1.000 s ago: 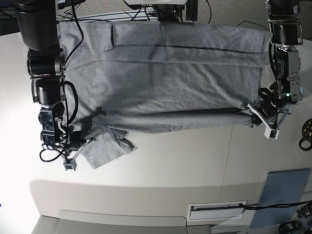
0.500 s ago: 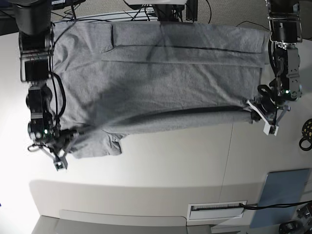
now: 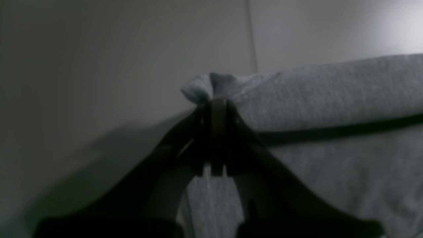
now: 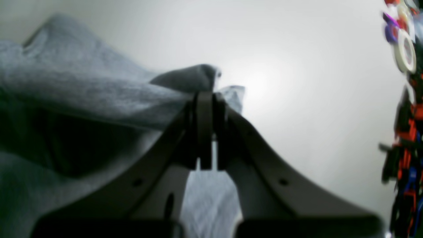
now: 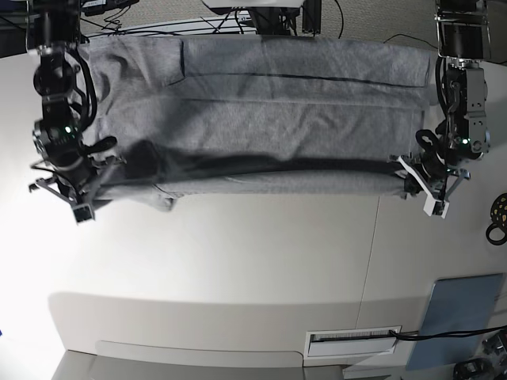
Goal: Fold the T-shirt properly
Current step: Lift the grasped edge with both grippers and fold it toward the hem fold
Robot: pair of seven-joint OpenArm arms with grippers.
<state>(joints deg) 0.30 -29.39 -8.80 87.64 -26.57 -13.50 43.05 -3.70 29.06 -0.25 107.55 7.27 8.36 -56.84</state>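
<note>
The grey T-shirt (image 5: pixel 269 119) lies across the far part of the white table (image 5: pixel 238 261), with its near edge lifted and doubled over into a long fold. At the right end of that fold in the base view, my left gripper (image 5: pixel 413 184) is shut on a bunched corner of the T-shirt (image 3: pixel 330 92); the left wrist view shows the left gripper (image 3: pixel 216 100) pinching cloth. At the left end, my right gripper (image 5: pixel 83 190) is shut on the T-shirt (image 4: pixel 82 96); the right gripper (image 4: pixel 205 94) has a puckered tip of cloth poking past its jaws. No lettering shows.
Cables (image 5: pixel 238 20) run behind the shirt at the table's far edge. A black ring-shaped object (image 5: pixel 499 218) sits at the right edge, a grey-blue pad (image 5: pixel 459 317) at the near right. Coloured tape rolls (image 4: pixel 404 49) line the right of the right wrist view.
The right gripper has carried the shirt's near edge toward the far side. The left arm barely moved, and the sleeve that lay out on the table is now drawn up under the fold.
</note>
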